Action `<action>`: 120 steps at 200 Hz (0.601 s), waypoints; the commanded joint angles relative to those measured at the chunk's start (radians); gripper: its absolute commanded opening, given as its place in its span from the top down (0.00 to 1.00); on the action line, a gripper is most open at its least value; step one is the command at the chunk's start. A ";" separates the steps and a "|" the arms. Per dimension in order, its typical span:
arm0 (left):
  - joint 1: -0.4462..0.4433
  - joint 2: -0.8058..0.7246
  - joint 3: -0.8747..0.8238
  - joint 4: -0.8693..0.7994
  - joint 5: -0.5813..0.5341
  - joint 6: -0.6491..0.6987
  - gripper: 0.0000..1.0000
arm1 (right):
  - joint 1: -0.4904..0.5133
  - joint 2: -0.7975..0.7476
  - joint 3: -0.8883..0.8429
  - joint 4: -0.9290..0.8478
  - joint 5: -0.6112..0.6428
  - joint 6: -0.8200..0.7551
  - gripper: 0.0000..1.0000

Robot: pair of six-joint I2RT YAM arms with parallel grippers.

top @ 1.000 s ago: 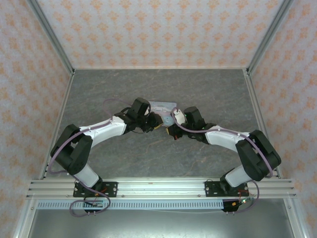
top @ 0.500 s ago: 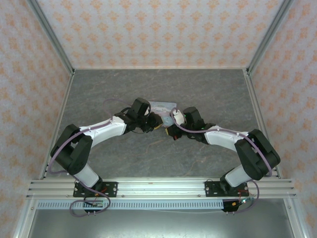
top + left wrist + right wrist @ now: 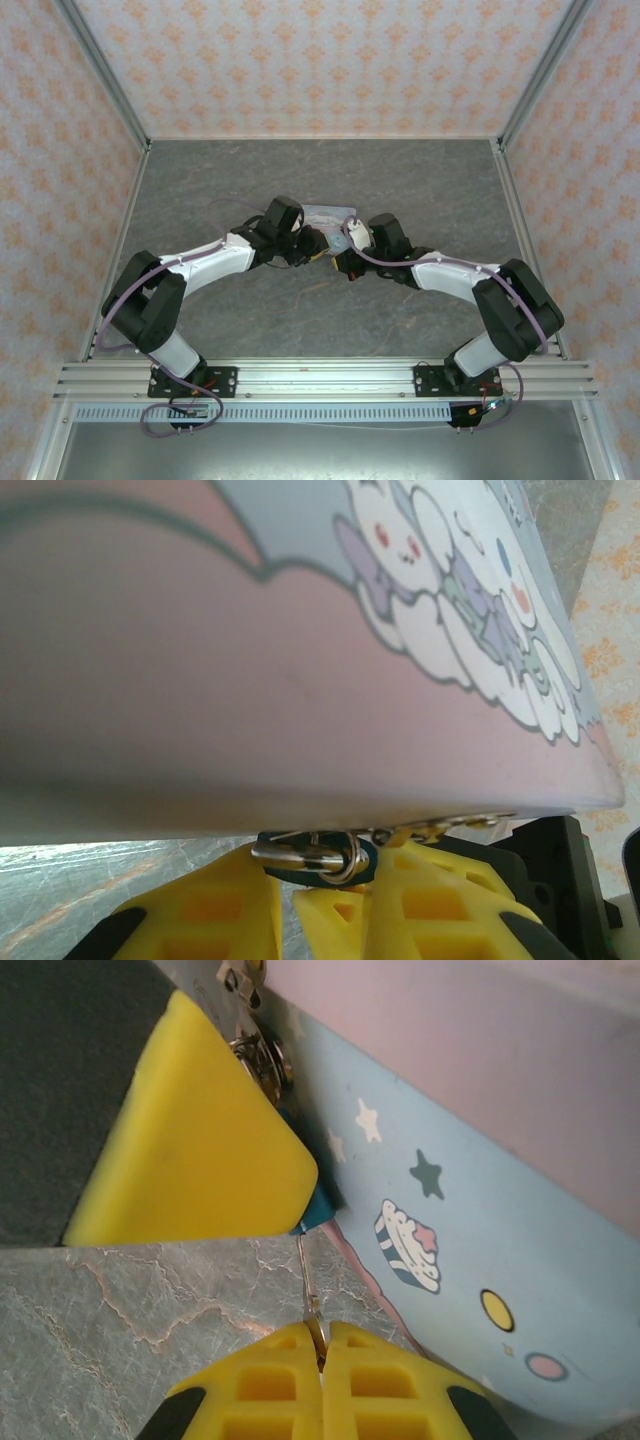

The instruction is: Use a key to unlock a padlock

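The padlock (image 3: 318, 864) sits against the edge of the cartoon-printed tin (image 3: 300, 630), pinched in the narrowly parted left pincer (image 3: 335, 900). The key (image 3: 307, 1285) reaches up to its teal body, clamped in the fully closed right pincer (image 3: 322, 1350) over the grey surface (image 3: 120, 1290).

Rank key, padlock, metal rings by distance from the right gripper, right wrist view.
1. key: pinched in the right gripper, bottom centre.
2. padlock: at the key's far end, against the tin, mid-frame.
3. metal rings: farthest, upper left along the tin.
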 commanded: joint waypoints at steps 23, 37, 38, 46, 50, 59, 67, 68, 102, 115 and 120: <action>-0.012 -0.045 0.033 -0.013 0.010 0.002 0.79 | 0.006 0.003 0.043 0.036 0.004 -0.025 1.00; -0.012 -0.047 0.033 -0.020 0.010 0.005 0.79 | 0.006 0.000 0.043 0.040 0.013 -0.026 1.00; -0.013 -0.047 0.034 -0.019 0.010 0.005 0.79 | 0.007 0.000 0.043 0.041 0.014 -0.026 1.00; -0.012 -0.048 0.034 -0.024 0.010 0.007 0.79 | 0.006 -0.001 0.042 0.044 0.021 -0.026 1.00; -0.013 -0.049 0.034 -0.026 0.010 0.009 0.79 | 0.006 -0.003 0.040 0.045 0.024 -0.027 1.00; -0.012 -0.050 0.035 -0.028 0.009 0.010 0.79 | 0.006 -0.006 0.040 0.048 0.029 -0.028 1.00; -0.012 -0.052 0.034 -0.030 0.009 0.010 0.79 | 0.006 -0.008 0.041 0.050 0.032 -0.028 1.00; -0.012 -0.052 0.035 -0.031 0.009 0.010 0.79 | 0.006 -0.009 0.041 0.050 0.032 -0.028 1.00; -0.012 -0.057 0.032 -0.033 0.010 0.010 0.79 | 0.006 -0.010 0.052 0.048 0.021 -0.034 1.00; -0.012 -0.058 0.032 -0.035 0.012 0.009 0.79 | 0.006 -0.003 0.058 0.053 0.009 -0.036 1.00; -0.013 -0.059 0.032 -0.035 0.014 0.009 0.79 | 0.006 0.000 0.061 0.056 0.004 -0.036 1.00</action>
